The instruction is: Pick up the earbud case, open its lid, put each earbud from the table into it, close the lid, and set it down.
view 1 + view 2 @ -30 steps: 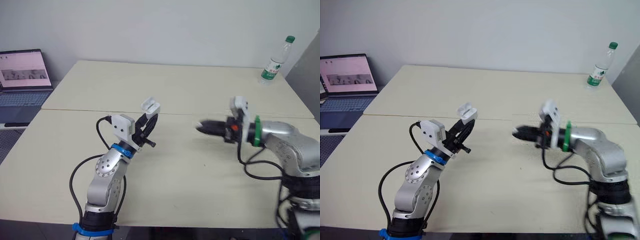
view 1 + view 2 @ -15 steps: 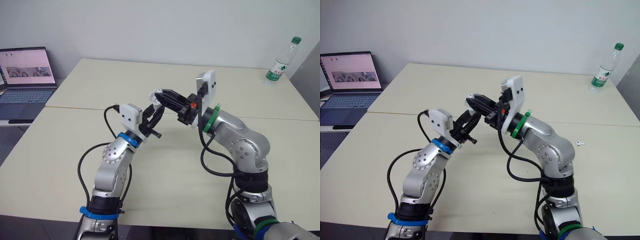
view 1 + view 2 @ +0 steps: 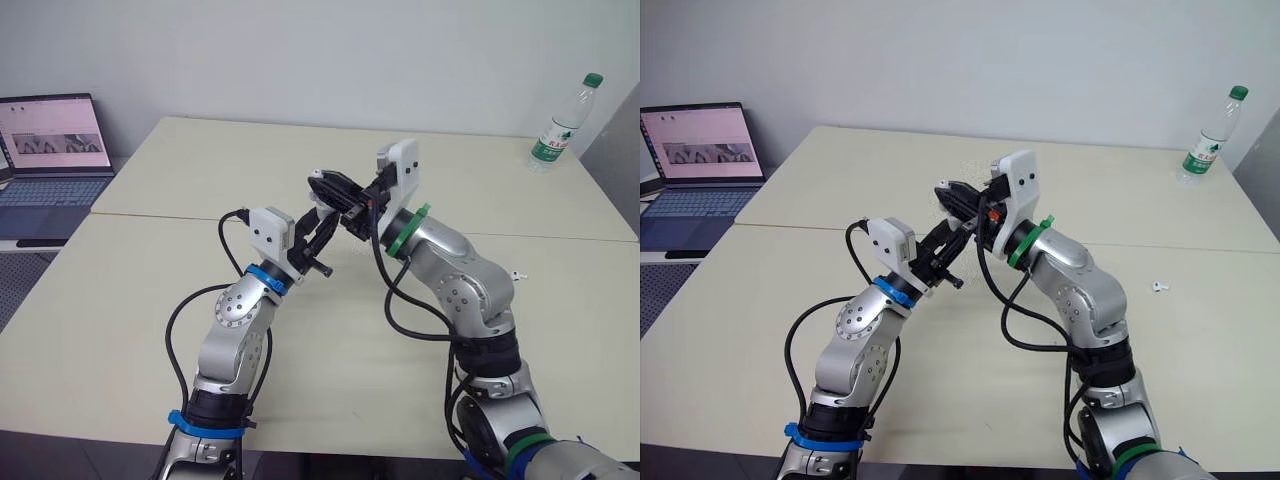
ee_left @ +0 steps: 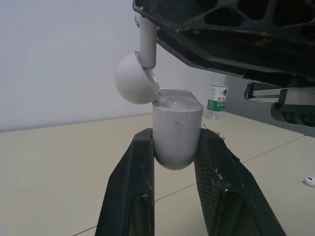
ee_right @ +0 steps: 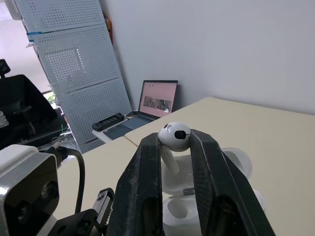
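Worktop [image 3: 200, 170] space is taken up only at the margins: a laptop [image 3: 50, 150] is seen beyond the left edge and a bottle [image 3: 560, 125] at the far right corner, so the middle is left free for both arms.

The left gripper [image 4: 174, 145] is raised above the worktop's middle, its two fingers pressed against the sides of the earbud case [image 4: 176, 115]. The case is kept upright with its mouth upward and its lid [image 4: 133, 78] swung back on the hinge — presumably so that the cavities can be reached from above. The right gripper [image 3: 322, 183] is brought in over it from the right, pinching an earbud [image 5: 174, 136] by its head. The stem is left free and pointing down at the open case, as an insertion would require. Whether the stem tip already touches the case cannot be told.

A second earbud [image 3: 1158, 287] lies alone near the right edge, well apart from both grippers.

Compared with a second ago, when the grippers were held well apart, the gap has been closed; over the last half second the right gripper has been carried a little further across the case. The camera has also shifted.
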